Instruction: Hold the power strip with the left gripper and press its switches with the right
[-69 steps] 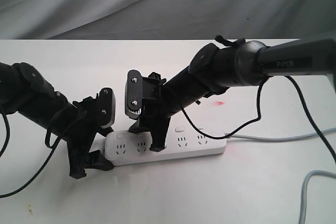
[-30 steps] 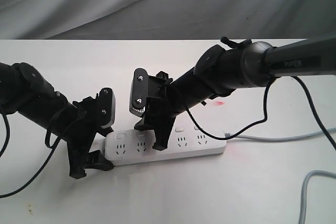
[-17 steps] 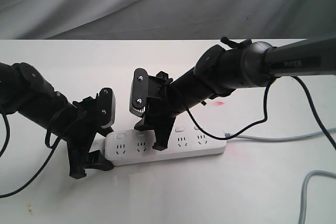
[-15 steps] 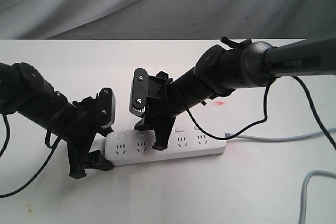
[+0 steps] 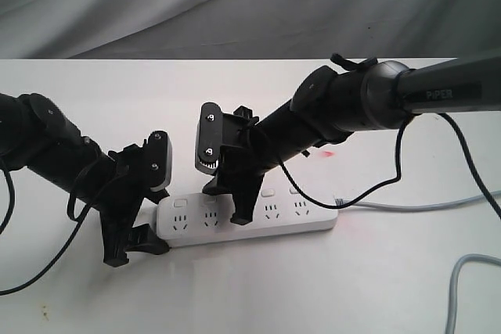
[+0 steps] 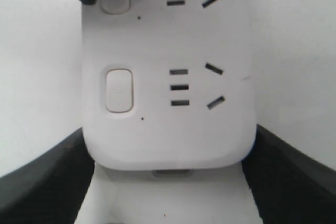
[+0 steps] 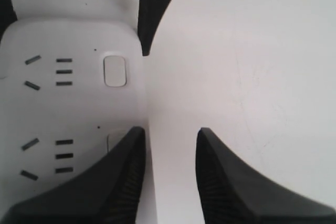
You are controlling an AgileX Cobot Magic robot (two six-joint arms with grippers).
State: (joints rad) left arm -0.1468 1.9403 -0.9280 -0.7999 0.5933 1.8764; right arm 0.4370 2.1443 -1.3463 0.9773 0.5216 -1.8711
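The white power strip [image 5: 278, 220] lies across the white table. My left gripper [image 5: 141, 232] is shut on its left rounded end; in the left wrist view the strip [image 6: 168, 129] fills the space between both black jaws of the left gripper [image 6: 169, 132]. My right gripper [image 5: 227, 202], on the PiPER arm, points down over the strip's middle. It is open [image 7: 170, 130], and one finger [image 7: 123, 177] lies over a switch [image 7: 111, 139] at the strip's edge. The neighbouring switch [image 7: 115, 71] is uncovered. Other switches [image 5: 268, 192] show along the far edge.
The strip's grey cord [image 5: 415, 207] runs off to the right, and a second grey cable [image 5: 462, 271] loops at the lower right. A faint red light spot [image 5: 327, 154] lies on the table behind the strip. Grey cloth hangs at the back.
The right gripper has shifted slightly to the right along the strip since the earliest frame. Over the last second it has barely moved. The left gripper and strip are still.
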